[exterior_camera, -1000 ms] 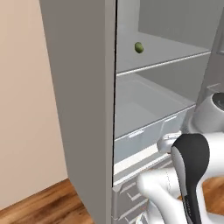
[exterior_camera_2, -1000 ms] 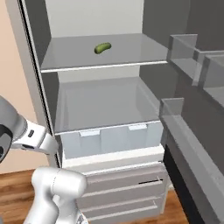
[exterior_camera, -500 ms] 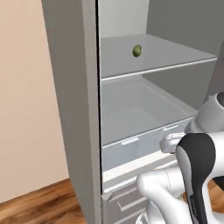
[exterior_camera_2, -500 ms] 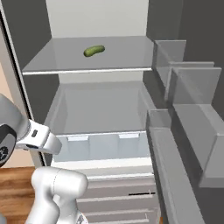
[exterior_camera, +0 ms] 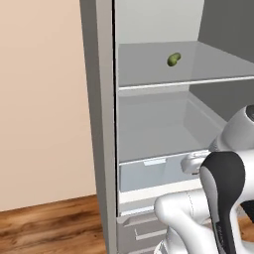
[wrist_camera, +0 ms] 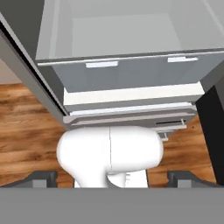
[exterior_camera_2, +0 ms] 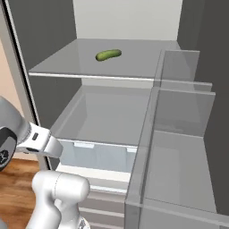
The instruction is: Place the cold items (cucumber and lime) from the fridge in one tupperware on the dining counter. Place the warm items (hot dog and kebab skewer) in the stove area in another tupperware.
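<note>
The fridge (exterior_camera: 103, 124) stands open in front of me. A small dark green cucumber (exterior_camera_2: 108, 55) lies alone on its upper pale grey shelf (exterior_camera_2: 80, 67), toward the back; from the left side the cucumber (exterior_camera: 173, 59) looks short and end-on. My gripper (wrist_camera: 113, 178) hangs low before the clear drawers (wrist_camera: 131, 74), well below that shelf, open, with its fingertips (wrist_camera: 41, 177) wide apart and nothing between them. The lime, hot dog, kebab skewer, tupperwares, dining counter and stove area are out of view.
Clear door bins (exterior_camera_2: 179, 134) on the open fridge door crowd the right side. A bare middle shelf (exterior_camera_2: 112, 116) sits above the drawers (exterior_camera: 154, 173). A beige wall (exterior_camera: 44, 99) and wood floor (exterior_camera: 49, 228) lie to the left.
Both base views have swung with the base, so the fridge interior now sits more to the right in the left view. The cucumber stays on its shelf. The gripper stays open.
</note>
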